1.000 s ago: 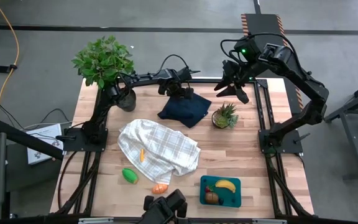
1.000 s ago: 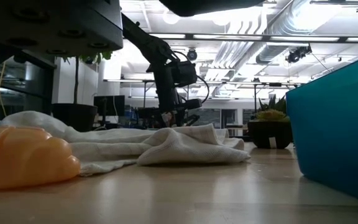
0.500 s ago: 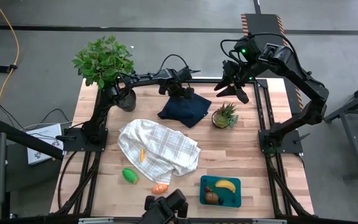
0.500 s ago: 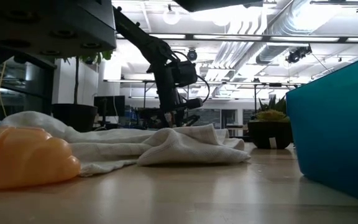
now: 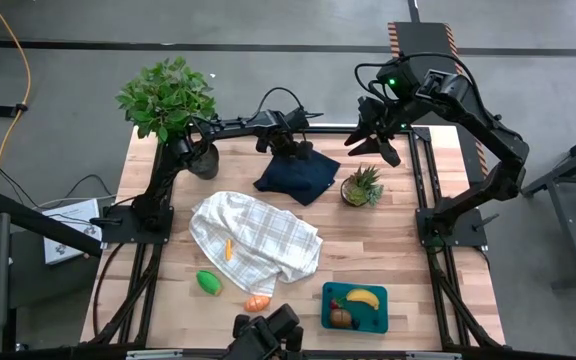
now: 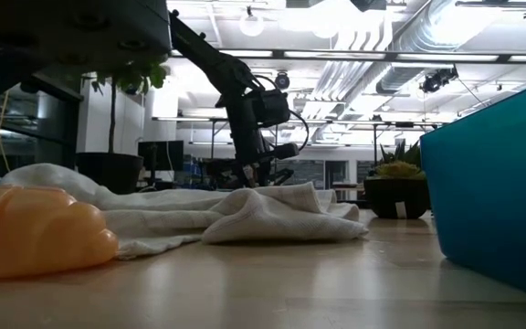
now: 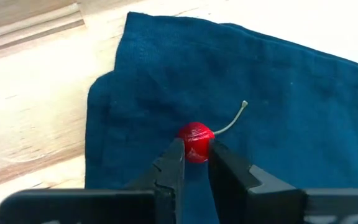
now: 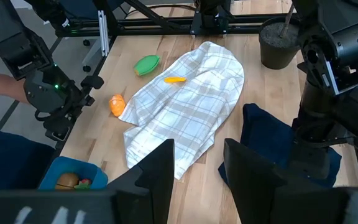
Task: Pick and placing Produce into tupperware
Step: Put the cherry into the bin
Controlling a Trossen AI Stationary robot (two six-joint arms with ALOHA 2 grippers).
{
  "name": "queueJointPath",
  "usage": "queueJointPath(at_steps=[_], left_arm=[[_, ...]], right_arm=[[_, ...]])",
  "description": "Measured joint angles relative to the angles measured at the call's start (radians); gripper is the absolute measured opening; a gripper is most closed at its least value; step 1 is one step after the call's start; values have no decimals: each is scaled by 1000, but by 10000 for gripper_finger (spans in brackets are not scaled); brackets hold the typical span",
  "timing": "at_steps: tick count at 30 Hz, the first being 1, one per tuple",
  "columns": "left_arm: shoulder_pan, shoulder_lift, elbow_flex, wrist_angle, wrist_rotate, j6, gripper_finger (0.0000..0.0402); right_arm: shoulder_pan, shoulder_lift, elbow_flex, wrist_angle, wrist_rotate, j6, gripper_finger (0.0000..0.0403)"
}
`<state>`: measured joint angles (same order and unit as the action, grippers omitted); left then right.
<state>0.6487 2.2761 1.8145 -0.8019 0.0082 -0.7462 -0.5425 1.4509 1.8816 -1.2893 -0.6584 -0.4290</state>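
Left end effector [image 7: 196,163] closing on a red berry [image 7: 195,141] that lies on the navy cloth [image 7: 291,93].

We judge this the grasp step: our fingers flank the berry, seemingly touching it, not yet lifted. Next we must squeeze, lift, and carry it from the cloth to the teal tupperware [image 5: 355,308] at the table's near edge. Right end effector [image 5: 378,141] waits, spread open, raised beyond the cloth.
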Motion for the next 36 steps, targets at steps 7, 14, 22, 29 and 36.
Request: queueJointPath(at_steps=[7,14,22,29,36], left_arm=[[0,0,0,-1,0,13,55],[-1,0,0,-1,12,13,55],[-1,0,0,-8,72,14,55],[-14,-9,0,-20,105,39,55],[-42,-79,0,-10,29,66,55]], right_arm=[[0,0,0,0,0,0,129],[0,0,0,0,0,-3,129],[0,0,0,15,0,-17,129],[0,0,0,15,0,-22,129],[-1,0,0,15,1,-25,129]])
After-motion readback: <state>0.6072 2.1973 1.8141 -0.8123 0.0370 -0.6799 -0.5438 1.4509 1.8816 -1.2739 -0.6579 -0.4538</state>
